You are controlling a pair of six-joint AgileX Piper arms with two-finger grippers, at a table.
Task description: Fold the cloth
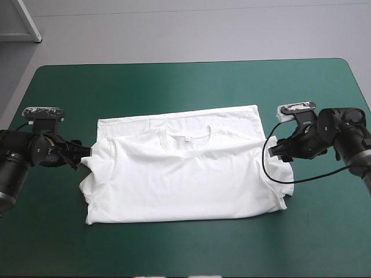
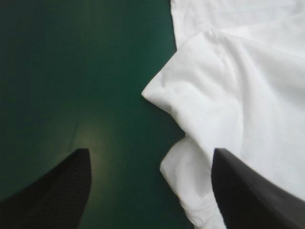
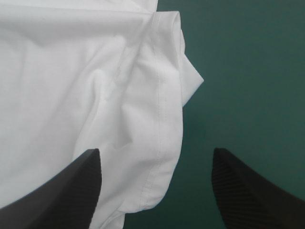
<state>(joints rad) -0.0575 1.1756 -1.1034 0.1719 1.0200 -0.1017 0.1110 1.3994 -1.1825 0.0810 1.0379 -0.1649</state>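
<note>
Neck label (image 1: 188, 137) on the T-shirt (image 1: 185, 179) unreadable; left hand (image 2: 150, 152), right hand (image 3: 157, 152) both wide.

— What can't you read from the high view?

— My left gripper (image 1: 83, 155), middle left of the frame, is too small there for me to judge how wide it stands. My right gripper (image 1: 276, 149), middle right, has its tip in plain view. Both arms run off the side edges.

— And the T-shirt (image 1: 185, 179)?

— The neck label (image 1: 188, 138) is too small to read. The top layer hides whatever lies beneath it. In the left wrist view one black finger (image 2: 248, 191) covers part of the cloth, which runs out of frame beyond it. The right wrist view gives me only one sleeve seam (image 3: 163, 109); the rest is cut off.
</note>
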